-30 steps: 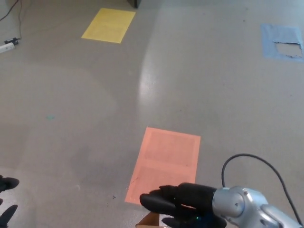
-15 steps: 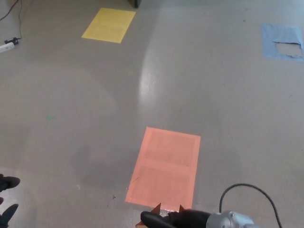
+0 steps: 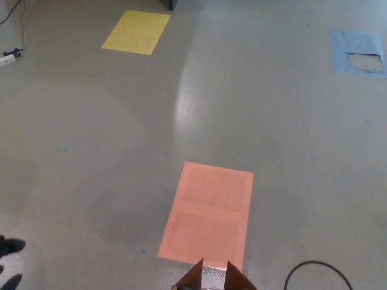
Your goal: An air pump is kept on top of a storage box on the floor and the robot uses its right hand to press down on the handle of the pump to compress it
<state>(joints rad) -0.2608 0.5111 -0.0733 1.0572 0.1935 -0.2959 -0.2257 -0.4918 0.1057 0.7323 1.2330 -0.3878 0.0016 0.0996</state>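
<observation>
At the bottom edge, two brown pointed flaps of the storage box (image 3: 195, 279) stick up into the head view. A small pale grey part (image 3: 214, 273) sits between them; too little of it shows to tell whether it is the pump. The pump's handle is below the picture. My right hand is out of view; only a loop of its black cable (image 3: 314, 272) shows at the bottom right. Black tips of my left hand (image 3: 11, 246) peek in at the bottom left edge, far from the box.
Grey floor with an orange rectangle (image 3: 208, 211) just beyond the box. A yellow rectangle (image 3: 136, 31) lies far left, a torn blue patch (image 3: 357, 53) far right. A white plug and cord (image 3: 8, 58) lie at the left edge.
My right hand and forearm have dropped down out of the bottom of the picture, leaving only the cable loop. The box flaps now show. The view has shifted slightly.
</observation>
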